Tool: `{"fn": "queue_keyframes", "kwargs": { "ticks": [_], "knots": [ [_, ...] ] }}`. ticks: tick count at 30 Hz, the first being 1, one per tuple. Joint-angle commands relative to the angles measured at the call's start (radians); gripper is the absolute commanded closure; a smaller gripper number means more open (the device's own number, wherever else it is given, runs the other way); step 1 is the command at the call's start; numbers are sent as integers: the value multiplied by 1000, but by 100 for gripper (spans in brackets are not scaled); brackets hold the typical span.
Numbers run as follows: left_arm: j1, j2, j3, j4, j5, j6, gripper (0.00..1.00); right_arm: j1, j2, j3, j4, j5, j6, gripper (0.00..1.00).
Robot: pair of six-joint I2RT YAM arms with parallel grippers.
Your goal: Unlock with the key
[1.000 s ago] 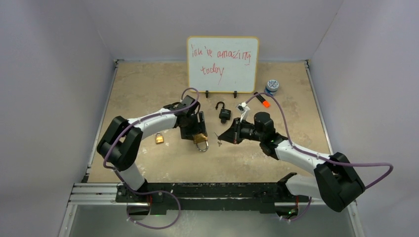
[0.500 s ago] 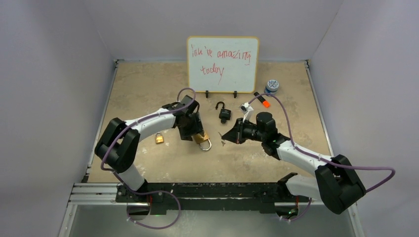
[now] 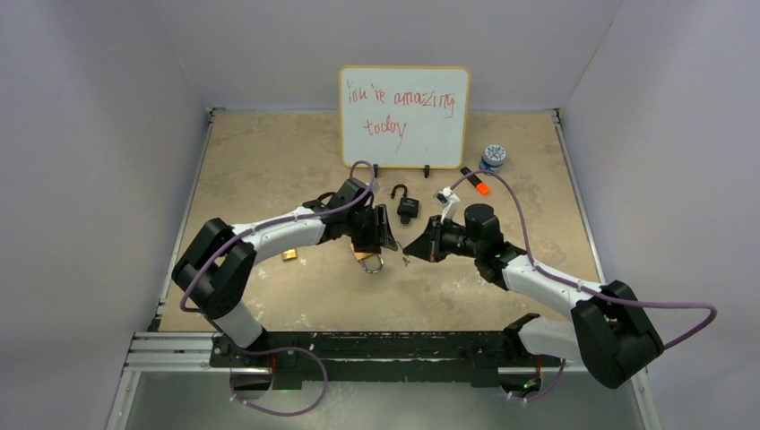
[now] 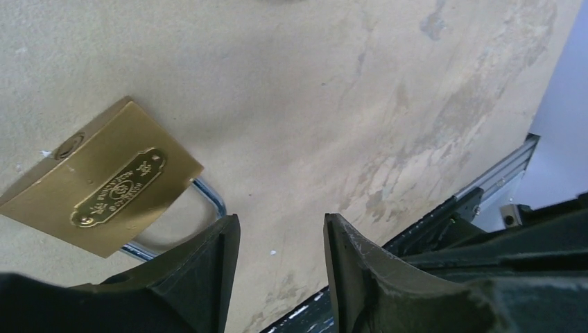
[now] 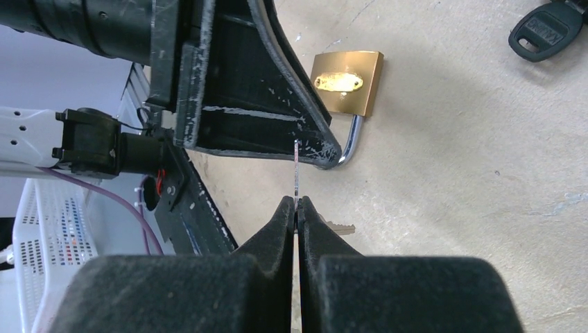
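Note:
A brass padlock point(image 3: 368, 261) with a steel shackle lies flat on the table between the two arms. My left gripper point(image 3: 381, 242) hovers just behind it. In the left wrist view the padlock point(image 4: 104, 187) lies up and to the left of the left gripper point(image 4: 281, 232), which is open with bare table between its fingers point(image 4: 208, 267). My right gripper point(image 5: 297, 206) is shut on a thin key point(image 5: 297, 170), seen edge-on and pointing toward the padlock point(image 5: 345, 83). A second small key point(image 5: 336, 226) hangs beside the fingertips.
A smaller brass padlock point(image 3: 289, 255) lies just in front of the left forearm. An open black padlock point(image 3: 408, 206) sits behind the grippers, with a black-headed key point(image 5: 548, 28) in its keyhole. At the back stand a whiteboard point(image 3: 404, 116), an orange marker point(image 3: 478, 184) and a small blue jar point(image 3: 493, 158).
My left arm has swung right and turned its wrist, so its gripper is now close to the right one, with narrower jaws. The right gripper drew back slightly, still holding the key.

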Motion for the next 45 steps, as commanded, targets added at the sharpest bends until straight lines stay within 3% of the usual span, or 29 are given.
{"fn": "queue_keyframes", "kwargs": {
  "ticks": [1,5,11,16,24,34,45],
  "knots": [
    [6,28,-13,-44,-41,2,49,-5,-19,7,-25,7,-32,100],
    [5,58,-12,-103,-110,13,42,-7,-28,7,-40,14,-39,100],
    [7,71,-11,-157,-203,32,39,-11,-44,19,-71,22,-46,100],
    [28,66,47,-289,-368,22,37,-13,-47,35,-76,22,-42,100],
    [42,141,180,-317,-491,82,36,-14,-57,63,-102,30,-41,100],
    [47,208,225,-194,-396,187,37,-15,-85,72,-130,40,-23,100],
    [46,155,236,-276,-447,134,37,-14,-101,94,-168,19,-5,100]
  ]
}}
